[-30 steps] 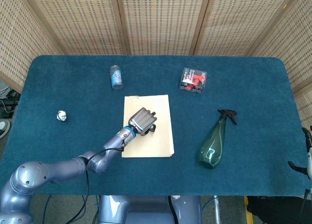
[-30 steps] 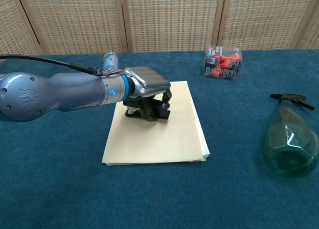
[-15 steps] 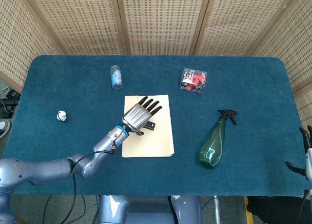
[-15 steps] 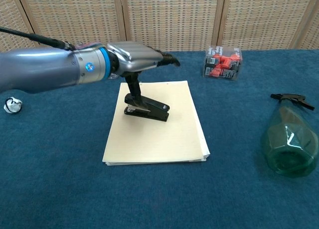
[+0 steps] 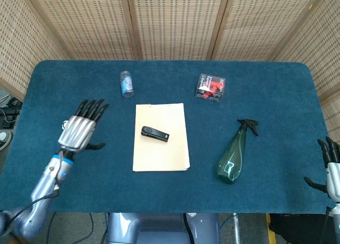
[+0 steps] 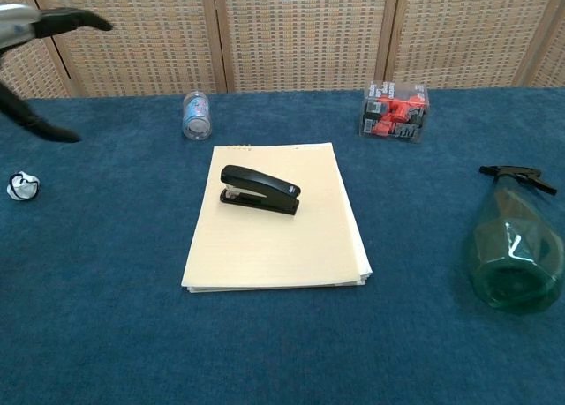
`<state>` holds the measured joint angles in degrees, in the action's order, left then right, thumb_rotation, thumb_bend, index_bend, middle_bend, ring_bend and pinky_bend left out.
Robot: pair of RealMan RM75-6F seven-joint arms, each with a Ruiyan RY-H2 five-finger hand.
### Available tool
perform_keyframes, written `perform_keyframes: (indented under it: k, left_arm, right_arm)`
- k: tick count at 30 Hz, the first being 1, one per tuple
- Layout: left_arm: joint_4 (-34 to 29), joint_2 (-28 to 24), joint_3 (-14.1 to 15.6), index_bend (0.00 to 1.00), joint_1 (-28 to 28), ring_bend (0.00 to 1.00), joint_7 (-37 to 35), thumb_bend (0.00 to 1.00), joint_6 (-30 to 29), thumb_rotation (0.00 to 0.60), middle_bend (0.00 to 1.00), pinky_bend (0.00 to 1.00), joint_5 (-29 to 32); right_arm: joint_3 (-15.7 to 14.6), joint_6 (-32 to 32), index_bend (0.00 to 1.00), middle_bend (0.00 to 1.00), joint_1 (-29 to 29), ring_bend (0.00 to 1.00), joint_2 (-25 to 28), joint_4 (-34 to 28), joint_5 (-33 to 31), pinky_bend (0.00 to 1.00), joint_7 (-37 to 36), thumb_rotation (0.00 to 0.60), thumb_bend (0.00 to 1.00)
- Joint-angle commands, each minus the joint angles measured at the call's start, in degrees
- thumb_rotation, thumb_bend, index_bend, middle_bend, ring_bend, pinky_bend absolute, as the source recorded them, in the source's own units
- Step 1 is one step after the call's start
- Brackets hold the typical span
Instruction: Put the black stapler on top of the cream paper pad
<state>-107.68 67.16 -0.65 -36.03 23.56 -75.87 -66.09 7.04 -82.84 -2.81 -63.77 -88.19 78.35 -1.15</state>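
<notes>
Already placed: stapler [image 5: 155, 133] lies flat on pad [image 5: 172, 156], near centre. Left hand [image 5: 79, 131] at pad's 9 o'clock, fingers spread, empty. Right hand [image 5: 331, 172] at surface's 4 o'clock edge, fingers apart. Next: likely only parking arms.

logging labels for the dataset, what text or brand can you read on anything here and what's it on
None can be read.
Small bottle: a printed label, too blurred to read.
Clear box of red and black items: dark label patches, too small to read.
Black stapler, cream paper pad, green spray bottle: no lettering visible.
</notes>
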Motion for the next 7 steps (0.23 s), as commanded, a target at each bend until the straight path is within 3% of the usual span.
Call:
perform_keyframes:
  k: [1,7]
  left_arm:
    - [-2.9,-6.8,8.3,0.00,10.9,0.00,-11.6,0.00,-7.5,0.600,0.00,0.00,-8.3]
    - [2.2,-6.5,11.7,0.00,19.4,0.00,-15.6,0.00,-13.4,0.600,0.00,0.00,-12.0]
  right_arm:
    - [-0.2,-0.2,0.00,0.00,0.1,0.00,0.1,-0.1,0.5,0.00,-0.4,0.600,0.00]
    - [-0.6,-1.1,0.00,0.00,0.3,0.00,0.4,-0.5,1.8,0.00,-0.7,0.600,0.00]
